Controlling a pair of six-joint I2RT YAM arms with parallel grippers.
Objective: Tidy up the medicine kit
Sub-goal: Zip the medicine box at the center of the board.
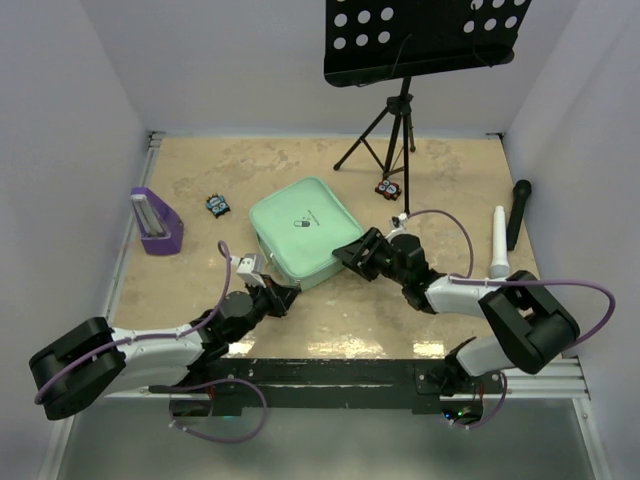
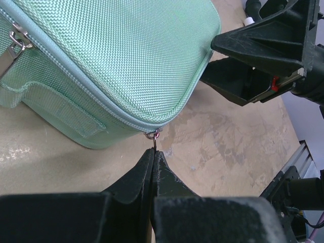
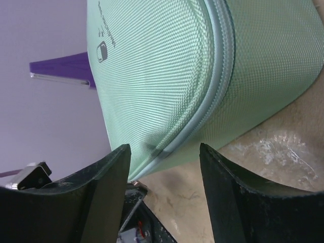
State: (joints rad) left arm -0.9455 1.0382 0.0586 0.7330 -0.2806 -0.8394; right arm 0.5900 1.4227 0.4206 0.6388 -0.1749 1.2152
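**Closed mint-green medicine kit, a robot tool at each near corner**

The medicine kit sits around the middle of the beige counter, turned diagonally, its lid down and zipped. A small pill logo shows on the lid. With the lid shut, its contents cannot be seen.

At the kit's nearest corner, the left tool is clenched on a small metal zip pull that hangs from the zipper seam. A second metal zip tab hangs farther along the same side.

The right tool is released, its jaws spread wide at the kit's right-hand corner. The rounded edge and zipper seam fill the gap between them. Whether the fingers touch the fabric cannot be told.

Bare counter lies between the kit and the near edge, where both arms reach in.

To the left, near the wall, a purple stand holds a pale slim item. A small dark packet lies between the stand and the kit. Behind the kit stands a black tripod music stand with another small packet at its foot. Well to the right lie a white tube and a black microphone, close to the right wall.
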